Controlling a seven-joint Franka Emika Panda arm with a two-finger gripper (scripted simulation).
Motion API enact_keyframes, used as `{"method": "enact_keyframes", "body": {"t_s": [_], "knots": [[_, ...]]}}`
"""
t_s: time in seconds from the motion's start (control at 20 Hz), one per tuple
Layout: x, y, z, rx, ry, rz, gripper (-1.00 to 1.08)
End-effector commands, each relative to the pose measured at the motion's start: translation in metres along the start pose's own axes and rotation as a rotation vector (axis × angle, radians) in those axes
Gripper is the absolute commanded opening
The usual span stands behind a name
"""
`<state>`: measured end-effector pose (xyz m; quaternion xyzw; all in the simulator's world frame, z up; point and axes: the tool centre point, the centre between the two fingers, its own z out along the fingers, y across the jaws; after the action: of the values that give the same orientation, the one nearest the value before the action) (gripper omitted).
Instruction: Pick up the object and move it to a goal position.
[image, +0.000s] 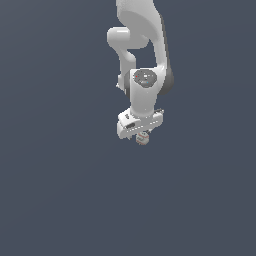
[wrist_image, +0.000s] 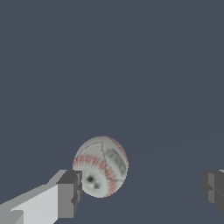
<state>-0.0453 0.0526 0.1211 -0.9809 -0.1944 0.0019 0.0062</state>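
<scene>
The object is a small white ball with red stitch lines (wrist_image: 101, 166). In the wrist view it lies between my two dark finger pads, close against one pad (wrist_image: 70, 192) and well apart from the other (wrist_image: 213, 188). My gripper (wrist_image: 142, 190) is open, with the jaws spread much wider than the ball. In the exterior view the white gripper (image: 140, 133) points down right over the ball (image: 143, 139), which peeks out just below the hand. I cannot tell whether the near pad touches the ball.
A plain dark grey-blue surface (image: 60, 200) fills both views. The white arm (image: 145, 45) rises behind the gripper. No goal marker shows.
</scene>
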Motion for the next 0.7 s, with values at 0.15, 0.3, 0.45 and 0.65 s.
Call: {"method": "enact_keyframes", "body": {"t_s": [0.15,0.3,0.45,0.65], "knots": [[-0.012,-0.019,0.013,-0.008,0.000,-0.160,1.00],[-0.017,-0.026,0.018,-0.010,-0.001,-0.221,1.00],[-0.021,-0.031,0.021,-0.012,-0.001,-0.265,1.00],[-0.024,-0.035,0.023,-0.013,-0.001,-0.296,1.00]]}}
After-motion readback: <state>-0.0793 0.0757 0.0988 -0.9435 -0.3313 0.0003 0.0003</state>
